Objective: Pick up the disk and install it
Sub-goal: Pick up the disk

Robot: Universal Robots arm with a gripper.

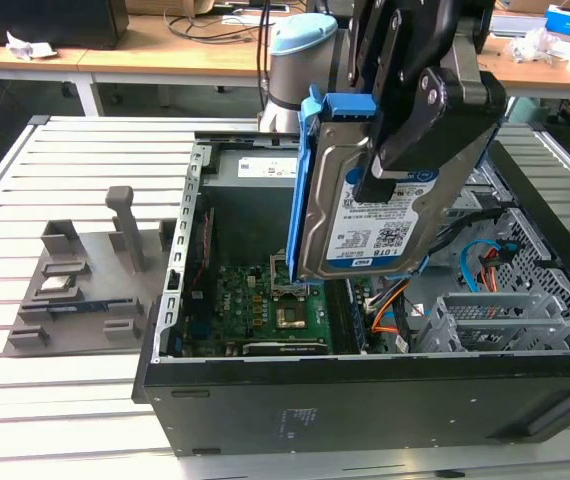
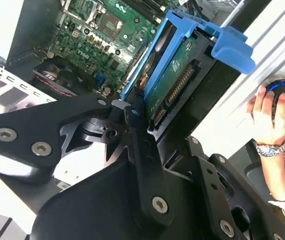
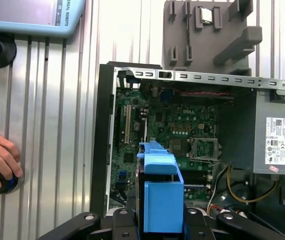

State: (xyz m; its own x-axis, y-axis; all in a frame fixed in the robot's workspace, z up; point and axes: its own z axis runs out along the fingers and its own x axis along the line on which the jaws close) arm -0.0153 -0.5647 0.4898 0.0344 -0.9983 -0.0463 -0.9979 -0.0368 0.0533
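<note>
Item: the disk (image 1: 365,220), a silver-grey hard drive in a blue bracket, held upright above the open computer case (image 1: 365,400), over its motherboard (image 1: 265,300). The gripper (image 1: 365,185) has its black fingers (image 1: 400,140) clamped on the drive's flat faces. Step in hand, as judged: carrying the disk toward a bay inside the case. Done well, this likely means a firm, square grip, the bracket kept level, and clearance from the orange and blue cables (image 1: 390,300) and the grey drive cage (image 1: 505,320). Surface: a slatted metal desk (image 1: 65,400) with a grey parts fixture (image 1: 85,270) beside the case. Room: wooden desks beyond the case. A person's hand (image 2: 270,117) rests on a round control near the case.
</note>
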